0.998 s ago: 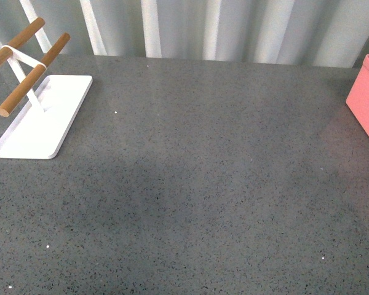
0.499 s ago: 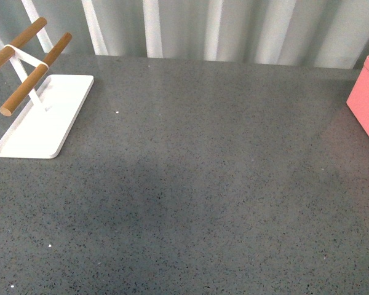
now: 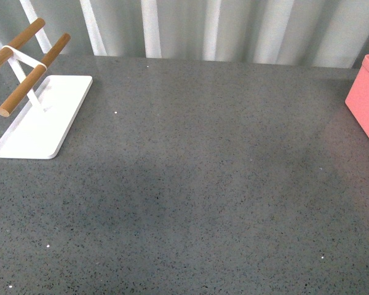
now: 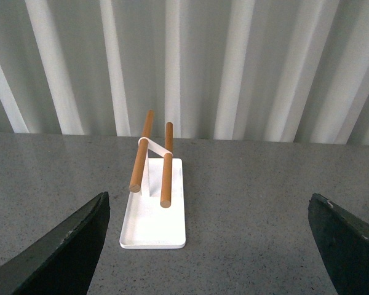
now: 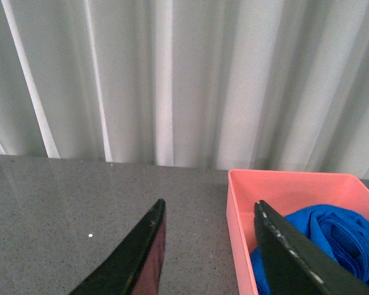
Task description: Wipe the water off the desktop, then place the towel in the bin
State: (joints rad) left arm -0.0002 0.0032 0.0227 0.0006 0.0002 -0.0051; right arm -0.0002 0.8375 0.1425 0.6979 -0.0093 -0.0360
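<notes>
Towel (image 5: 332, 236) bunched inside bin (image 5: 277, 184), far right of bench (image 3: 203, 184); left gripper (image 4: 209, 246) and right gripper (image 5: 212, 258) both released, empty.

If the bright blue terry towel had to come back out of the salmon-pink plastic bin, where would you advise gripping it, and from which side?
I would grip the raised fold at the top of the bright blue terry towel, coming straight down from above. It lies bunched inside the salmon-pink plastic bin, whose straight walls block any sideways approach, and that hump probably offers the gripper the easiest pinch.
</notes>
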